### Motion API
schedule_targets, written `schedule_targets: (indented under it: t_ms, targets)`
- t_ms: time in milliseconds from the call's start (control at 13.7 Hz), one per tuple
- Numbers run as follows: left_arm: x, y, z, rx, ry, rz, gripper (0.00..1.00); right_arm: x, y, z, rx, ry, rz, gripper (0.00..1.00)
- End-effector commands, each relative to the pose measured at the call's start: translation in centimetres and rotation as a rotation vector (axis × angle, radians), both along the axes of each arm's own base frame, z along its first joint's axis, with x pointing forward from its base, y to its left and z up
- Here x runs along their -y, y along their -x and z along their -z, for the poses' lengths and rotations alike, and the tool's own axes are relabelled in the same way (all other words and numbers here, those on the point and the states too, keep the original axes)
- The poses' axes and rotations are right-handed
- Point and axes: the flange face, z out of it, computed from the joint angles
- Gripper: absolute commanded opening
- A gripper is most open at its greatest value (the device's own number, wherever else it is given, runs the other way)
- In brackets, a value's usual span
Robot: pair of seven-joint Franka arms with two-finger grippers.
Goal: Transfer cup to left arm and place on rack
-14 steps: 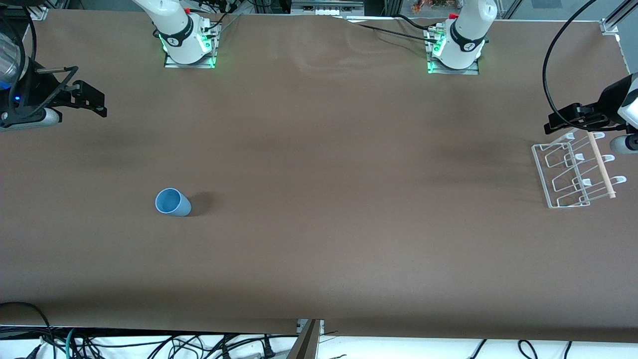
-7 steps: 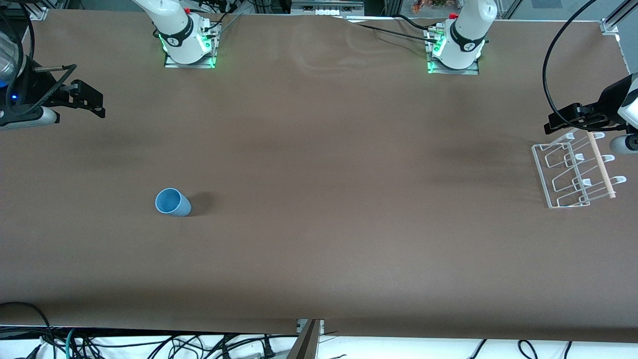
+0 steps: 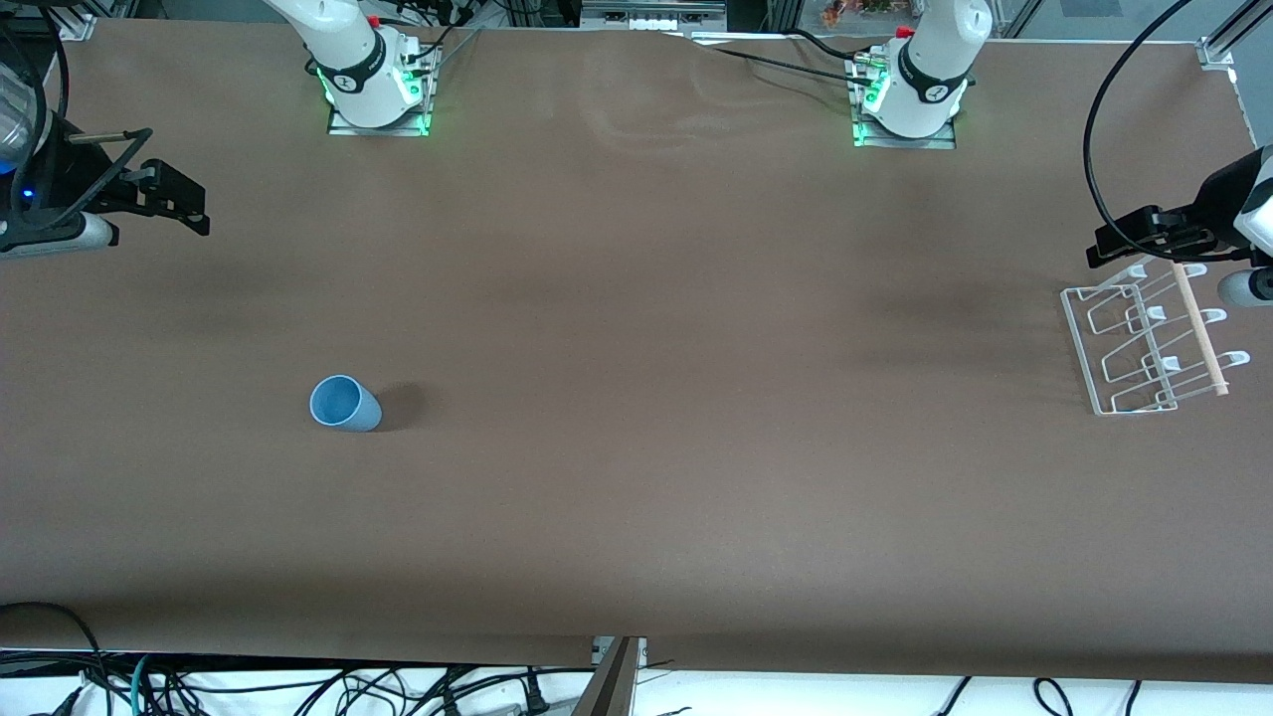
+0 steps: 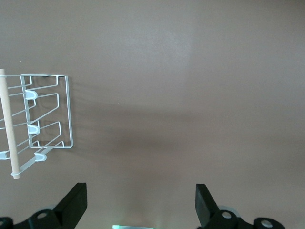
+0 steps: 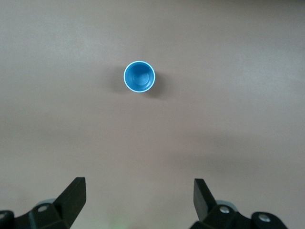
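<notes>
Nothing much has moved since half a second ago; only the right gripper (image 3: 179, 204) slid a tiny bit toward its end of the table over the last second.

From the front camera, the light-blue cup (image 3: 344, 403) stands upright on the brown table (image 3: 636, 497), toward the right arm's end, with nothing touching it. The right gripper hangs in the air over the table's edge at that end, well apart from the cup. The wire rack (image 3: 1144, 343) with its wooden rod (image 3: 1200, 331) sits at the left arm's end. The left gripper (image 3: 1119, 249) hangs high in the air, well apart from the rack.

From the left wrist camera, the left gripper (image 4: 141, 206) has its fingers spread wide with nothing between them. The rack (image 4: 47, 117) lies on the table below.

From the right wrist camera, the right gripper (image 5: 139, 202) is spread wide too and holds nothing. The cup (image 5: 139, 76) shows its open mouth, well apart from the fingers.
</notes>
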Motion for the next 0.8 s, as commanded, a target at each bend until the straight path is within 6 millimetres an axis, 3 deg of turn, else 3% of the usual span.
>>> schedule_targets:
  t_ms: [0, 731]
  targets:
    - [0.37, -0.2, -0.23, 0.005, 0.0, -0.005, 1.0, -0.03, -0.04, -0.53, 0.014, 0.004, 0.005, 1.0]
    - [-0.34, 0.19, 0.04, -0.012, 0.001, -0.019, 1.0, 0.21, -0.44, 0.13, 0.005, 0.006, 0.01, 1.0]
